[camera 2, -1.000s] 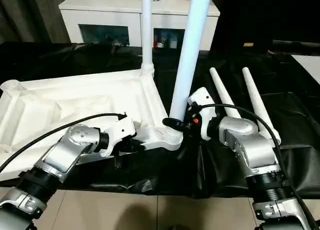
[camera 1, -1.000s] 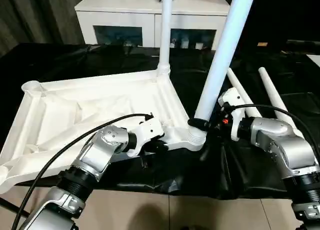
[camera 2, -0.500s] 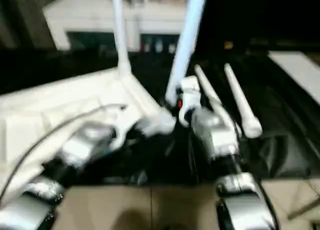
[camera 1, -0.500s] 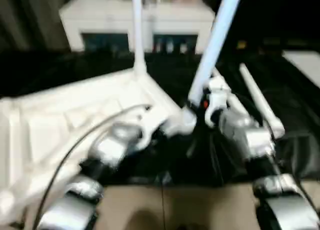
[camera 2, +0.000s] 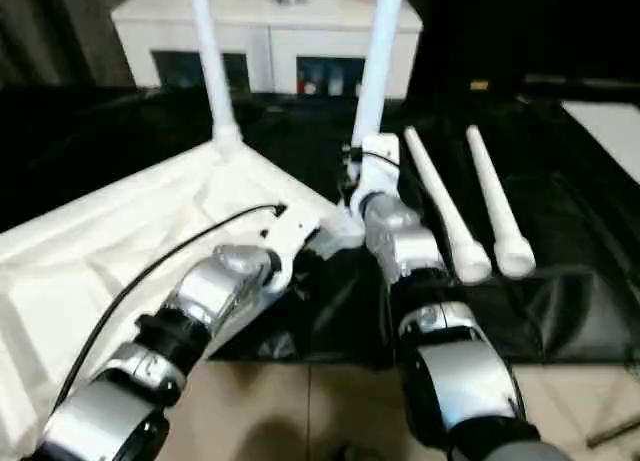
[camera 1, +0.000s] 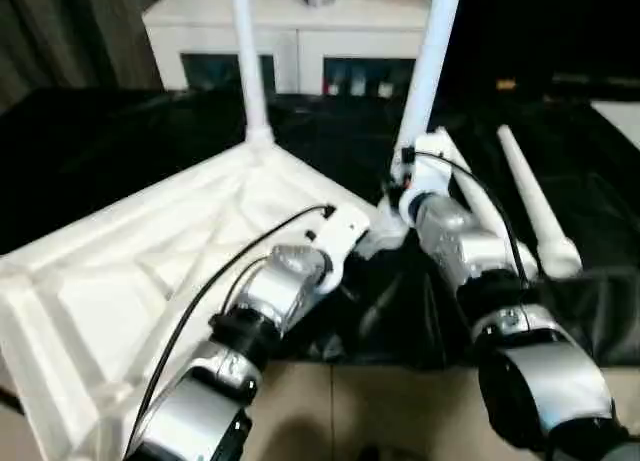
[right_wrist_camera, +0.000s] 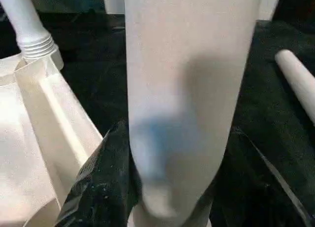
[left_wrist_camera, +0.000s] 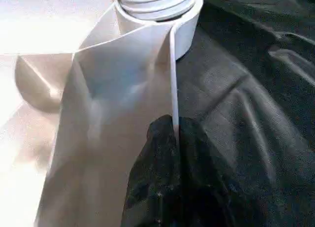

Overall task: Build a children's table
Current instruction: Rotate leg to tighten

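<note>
Black sheeting covers the counter [camera 1: 120,131], and there's a white cabinet [camera 1: 300,26] at 12 o'clock with small stuff behind its glass fronts, too blurry to read any labels. The tabletop [camera 1: 150,271] lies ribbed side up around 9 o'clock. Four legs total: two standing in corner sockets, the far leg [camera 1: 248,66] and the near leg [camera 1: 425,71], plus two loose legs [camera 2: 490,206] lying side by side at 2 o'clock. Left pincer [left_wrist_camera: 173,138] is pinched shut on the tabletop's thin rim. Right pincer [right_wrist_camera: 172,187] is clamped around the near leg, low down.
</note>
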Tool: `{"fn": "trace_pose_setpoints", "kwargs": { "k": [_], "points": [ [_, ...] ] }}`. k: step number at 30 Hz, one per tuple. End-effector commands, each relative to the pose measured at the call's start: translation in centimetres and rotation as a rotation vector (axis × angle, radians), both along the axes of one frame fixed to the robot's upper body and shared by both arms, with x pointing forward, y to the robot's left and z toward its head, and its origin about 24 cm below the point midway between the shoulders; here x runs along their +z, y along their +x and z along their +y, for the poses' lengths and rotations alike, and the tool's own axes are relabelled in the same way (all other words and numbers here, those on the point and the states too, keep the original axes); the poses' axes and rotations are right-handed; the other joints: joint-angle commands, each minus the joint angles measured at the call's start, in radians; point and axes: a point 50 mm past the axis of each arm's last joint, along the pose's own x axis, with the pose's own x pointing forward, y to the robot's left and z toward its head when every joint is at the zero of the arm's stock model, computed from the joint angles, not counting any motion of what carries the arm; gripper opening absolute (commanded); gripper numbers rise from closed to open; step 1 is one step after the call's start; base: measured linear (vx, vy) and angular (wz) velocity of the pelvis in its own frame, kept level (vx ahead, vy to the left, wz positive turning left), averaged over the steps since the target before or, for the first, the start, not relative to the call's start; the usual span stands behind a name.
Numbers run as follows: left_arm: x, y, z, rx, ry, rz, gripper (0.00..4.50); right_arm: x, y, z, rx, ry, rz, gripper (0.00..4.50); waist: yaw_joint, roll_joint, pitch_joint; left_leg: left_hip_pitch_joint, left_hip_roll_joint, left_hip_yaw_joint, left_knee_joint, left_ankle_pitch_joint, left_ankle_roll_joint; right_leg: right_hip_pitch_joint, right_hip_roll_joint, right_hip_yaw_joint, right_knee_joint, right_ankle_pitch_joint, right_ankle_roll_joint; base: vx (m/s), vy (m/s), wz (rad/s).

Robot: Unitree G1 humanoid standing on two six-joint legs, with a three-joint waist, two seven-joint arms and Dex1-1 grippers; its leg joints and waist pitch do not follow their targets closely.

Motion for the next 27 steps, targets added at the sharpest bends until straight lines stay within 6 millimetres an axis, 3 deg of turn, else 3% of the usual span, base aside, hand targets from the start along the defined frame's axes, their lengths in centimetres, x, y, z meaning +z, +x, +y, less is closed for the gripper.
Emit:
{"fn": "trace_pose_setpoints", "kwargs": {
  "k": [1, 2, 3, 4, 5, 6, 7, 9, 11, 13, 14, 16, 18, 23, 26, 27],
  "points": [
    [2.8, 1.8, 0.8, 0.017, 0.0, -0.144, 0.0, -5.4, -2.2, -1.4, -0.027, -0.055, 0.223, 1.83, 0.028, -0.026, -0.067, -0.075, -0.006, -0.038, -0.074, -0.099, 0.082, 0.051, -0.065, 0.057, -0.133, -0.791, 0.049, 0.118, -0.059, -0.05],
    [2.8, 1.8, 0.9, 0.021, 0.005, -0.146, 0.0, -5.3, -2.2, -1.3, -0.023, -0.05, 0.217, 1.83, 0.04, -0.012, -0.081, -0.068, 0.006, -0.042, -0.086, -0.03, 0.079, 0.049, -0.061, 0.061, -0.122, -0.679, 0.021, 0.118, -0.059, -0.05],
    [2.8, 1.9, 1.0, 0.024, 0.01, -0.148, 0.0, -5.3, -2.1, -1.2, -0.02, -0.045, 0.211, 1.83, 0.039, -0.01, -0.084, -0.074, 0.016, -0.049, -0.092, 0.033, 0.087, 0.047, -0.055, 0.066, -0.104, -0.536, -0.025, 0.078, -0.059, 0.0],
    [2.8, 2.1, 1.4, 0.039, 0.014, -0.154, 0.0, -5.1, -2.0, -1.0, -0.007, -0.038, 0.199, 1.83, 0.035, -0.011, -0.084, -0.082, 0.023, -0.047, -0.084, 0.16, 0.141, 0.035, -0.029, 0.066, -0.067, -0.193, -0.168, 0.052, -0.055, 0.08],
    [2.8, 2.1, 1.7, 0.047, 0.018, -0.158, 0.0, -5.0, -2.0, -0.8, 0.003, -0.023, 0.187, 1.83, 0.033, -0.017, -0.087, -0.077, 0.023, -0.042, -0.082, 0.141, 0.159, 0.032, -0.025, 0.066, -0.069, -0.181, -0.193, 0.052, -0.055, 0.08],
    [2.8, 2.2, 1.8, 0.049, 0.021, -0.161, 0.0, -4.9, -1.9, -0.7, 0.009, -0.013, 0.179, 1.83, 0.034, -0.016, -0.086, -0.087, 0.018, -0.04, -0.084, 0.107, 0.181, 0.044, -0.032, 0.069, -0.067, -0.183, -0.243, 0.0, 0.0, 0.0],
    [2.9, 2.3, 2.1, 0.051, 0.024, -0.174, 0.0, -4.6, -1.8, -0.4, 0.03, 0.001, 0.155, 1.83, 0.037, -0.014, -0.09, -0.089, 0.022, -0.039, -0.082, 0.105, 0.2, 0.042, -0.033, 0.067, -0.069, -0.177, -0.266, 0.0, 0.0, 0.0],
    [3.0, 2.3, 2.5, 0.029, 0.035, -0.204, 0.0, -4.0, -1.7, -0.1, 0.072, 0.018, 0.107, 1.83, 0.034, -0.014, -0.09, -0.094, 0.025, -0.039, -0.081, 0.109, 0.214, 0.043, -0.032, 0.064, -0.068, -0.171, -0.276, 0.0, 0.0, 0.0],
    [2.9, 2.3, 2.5, 0.011, 0.044, -0.216, 0.0, -3.8, -1.7, -0.1, 0.083, 0.03, 0.091, 1.83, 0.031, -0.011, -0.083, -0.096, 0.031, -0.039, -0.085, 0.051, 0.21, 0.042, -0.031, 0.058, -0.086, -0.277, -0.244, 0.0, 0.0, 0.0],
    [2.7, 2.0, 3.1, -0.045, 0.067, -0.236, 0.0, -3.1, -1.6, -0.5, 0.111, 0.076, 0.027, 1.83, 0.03, -0.005, -0.078, -0.091, 0.036, -0.037, -0.092, -0.021, 0.156, 0.039, -0.029, 0.057, -0.104, -0.383, -0.196, 0.0, 0.0, 0.0],
    [2.6, 1.7, 3.4, -0.099, 0.068, -0.246, 0.0, -2.5, -1.7, -1.0, 0.119, 0.11, -0.013, 1.83, 0.027, -0.001, -0.077, -0.088, 0.039, -0.037, -0.095, -0.04, 0.131, 0.037, -0.026, 0.059, -0.104, -0.391, -0.188, 0.0, 0.0, 0.0],
    [2.6, 1.1, 3.8, -0.209, 0.063, -0.262, 0.0, -1.7, -1.9, -2.2, 0.142, 0.161, -0.065, 1.83, 0.03, -0.005, -0.077, -0.086, 0.04, -0.036, -0.098, -0.053, 0.118, 0.039, -0.025, 0.062, -0.105, -0.383, -0.18, 0.0, 0.0, 0.0],
    [2.6, 0.6, 4.3, -0.32, 0.07, -0.276, 0.0, -1.1, -2.4, -3.2, 0.214, 0.207, -0.103, 1.82, 0.031, -0.003, -0.078, -0.089, 0.041, -0.038, -0.1, -0.034, 0.122, 0.043, -0.024, 0.063, -0.101, -0.349, -0.184, 0.0, 0.0, 0.0],
    [2.9, -0.5, 5.3, -0.485, 0.054, -0.25, 0.0, -1.3, -4.2, -4.4, 0.416, 0.234, -0.064, 1.82, 0.033, 0.006, -0.082, -0.088, 0.05, -0.038, -0.093, 0.057, 0.141, 0.044, -0.027, 0.066, -0.078, -0.207, -0.249, 0.0, 0.0, 0.0],
    [3.2, -0.6, 5.9, -0.503, 0.051, -0.246, 0.0, -1.7, -5.4, -4.9, 0.538, 0.206, -0.018, 1.82, 0.036, 0.004, -0.086, -0.084, 0.053, -0.036, -0.088, 0.139, 0.187, 0.043, -0.028, 0.067, -0.062, -0.098, -0.293, 0.0, 0.0, 0.0],
    [3.3, -0.7, 6.1, -0.511, 0.05, -0.246, 0.0, -1.8, -5.8, -5.1, 0.574, 0.188, 0.003, 1.82, 0.036, 0.004, -0.086, -0.084, 0.053, -0.036, -0.088, 0.139, 0.187, 0.043, -0.028, 0.067, -0.062, -0.098, -0.293, 0.0, 0.0, 0.0]
  ]
}}
